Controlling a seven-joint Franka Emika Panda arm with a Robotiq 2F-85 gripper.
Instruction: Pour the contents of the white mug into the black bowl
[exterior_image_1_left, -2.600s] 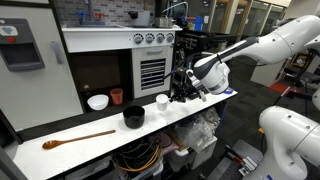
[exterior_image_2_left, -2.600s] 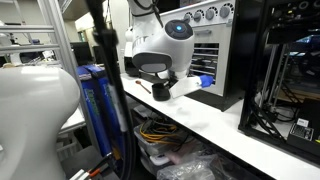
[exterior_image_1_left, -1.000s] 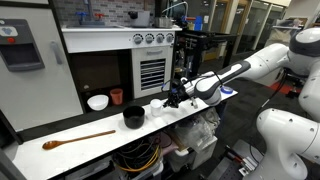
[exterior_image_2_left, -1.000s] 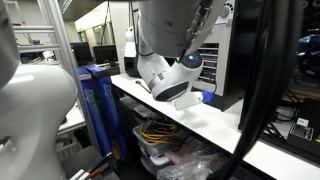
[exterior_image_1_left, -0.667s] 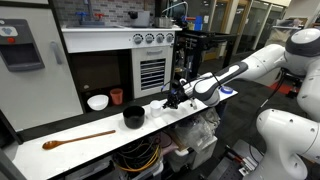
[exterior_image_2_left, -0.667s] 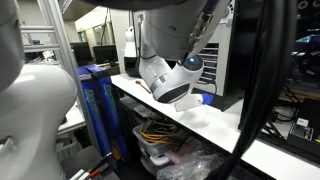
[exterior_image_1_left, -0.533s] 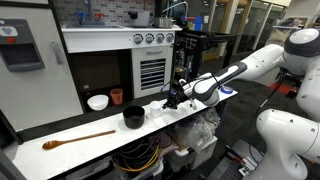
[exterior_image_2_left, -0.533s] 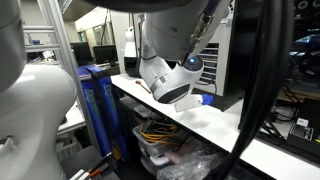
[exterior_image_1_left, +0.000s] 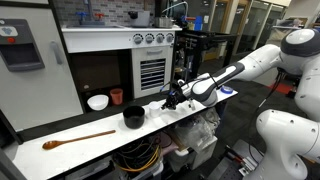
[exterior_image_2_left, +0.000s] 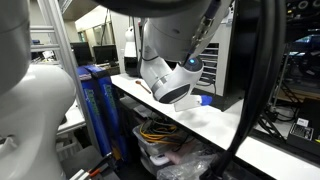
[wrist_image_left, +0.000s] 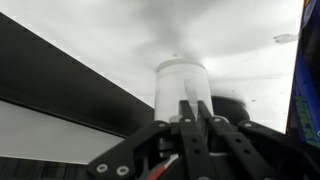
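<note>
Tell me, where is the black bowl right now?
In an exterior view the black bowl sits on the white counter, between the wooden spoon and the white mug, in front of the red cup.

This looks like a robot lab dressed up a bit like a kitchen. A long white tabletop (exterior_image_1_left: 30, 150) runs past a white stove front with round silver knobs (exterior_image_1_left: 150, 38) and a white fridge door with a drink spout (exterior_image_1_left: 20, 45). A long wooden spoon (exterior_image_1_left: 78, 139) lies on the tabletop. A big white robot arm (exterior_image_1_left: 262, 58) reaches in. Tangled yellow and black wires (exterior_image_1_left: 140, 158) sit under the tabletop, and a tall black rack of machines (exterior_image_1_left: 200, 50) stands behind. In an exterior view, computer screens (exterior_image_2_left: 105, 48) sit far back.
</note>
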